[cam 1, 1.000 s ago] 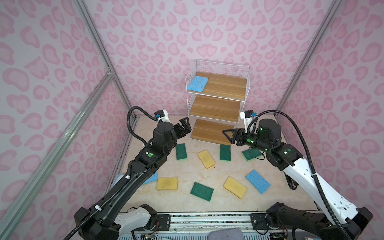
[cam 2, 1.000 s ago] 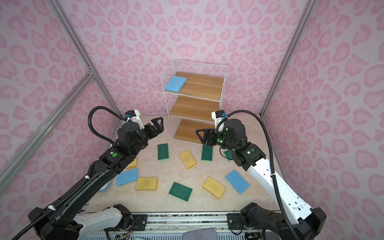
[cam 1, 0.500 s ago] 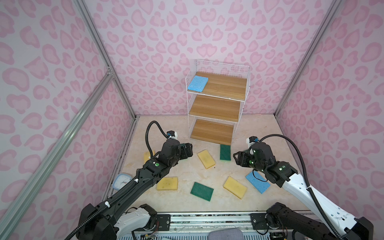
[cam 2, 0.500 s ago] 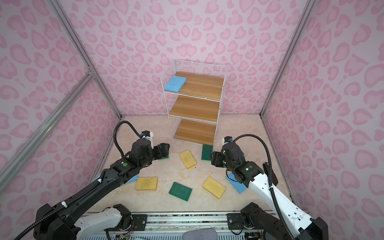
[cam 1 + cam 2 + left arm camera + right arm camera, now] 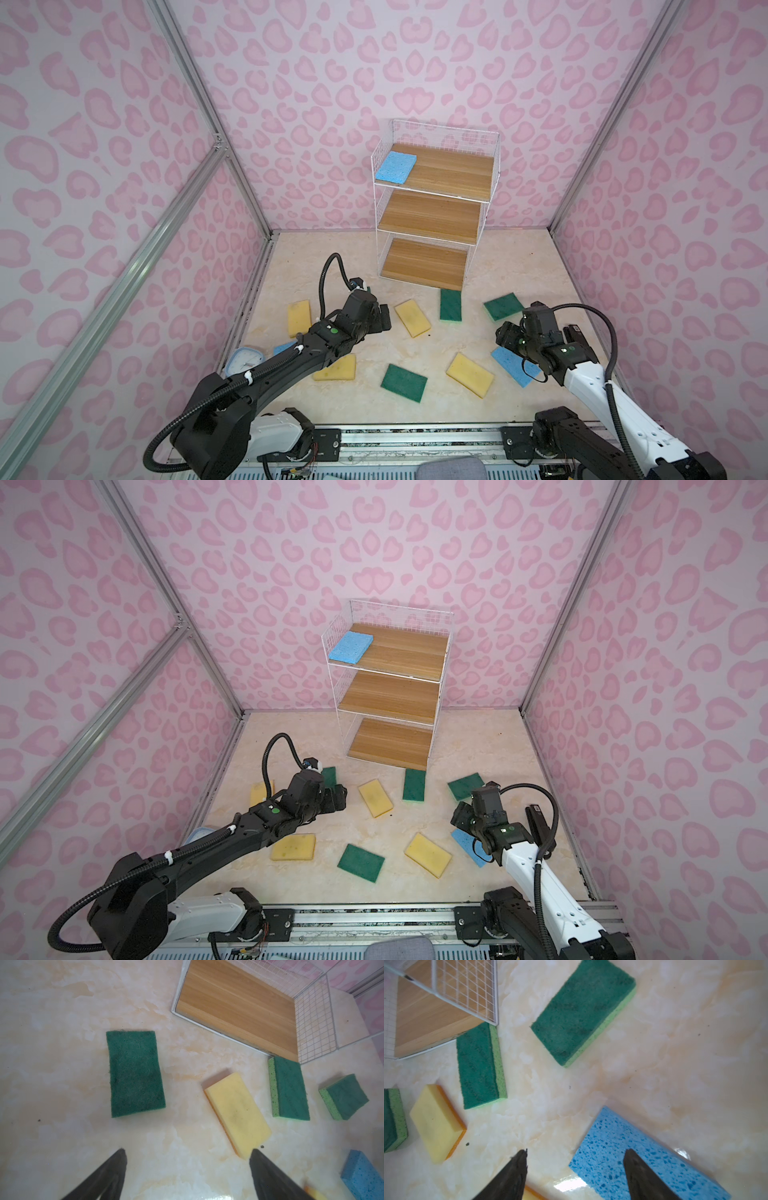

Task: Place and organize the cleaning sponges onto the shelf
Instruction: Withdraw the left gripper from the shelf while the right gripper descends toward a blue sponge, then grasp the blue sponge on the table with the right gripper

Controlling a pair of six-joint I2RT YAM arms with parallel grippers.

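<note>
The white wire shelf (image 5: 432, 208) stands at the back with one blue sponge (image 5: 396, 167) on its top board. Several green, yellow and blue sponges lie scattered on the floor. My left gripper (image 5: 188, 1154) is open and empty, low over the floor. A dark green sponge (image 5: 135, 1074) lies ahead of it, and a yellow sponge (image 5: 239, 1113) ends beside one fingertip. My right gripper (image 5: 576, 1152) is open over the near corner of a blue sponge (image 5: 633, 1147), with one finger above the sponge. In both top views the grippers (image 5: 384, 320) (image 5: 505, 336) hang low.
A pale blue and white scale (image 5: 245, 359) sits at the left wall beside another blue sponge (image 5: 284, 347). Two green sponges (image 5: 450, 305) (image 5: 503, 306) lie just before the shelf's foot. Pink walls close three sides. The arms' base rail (image 5: 395, 436) runs along the front.
Both arms have dropped from in front of the shelf down to the floor. The left gripper came down by the green sponge, the right one over the blue sponge.
</note>
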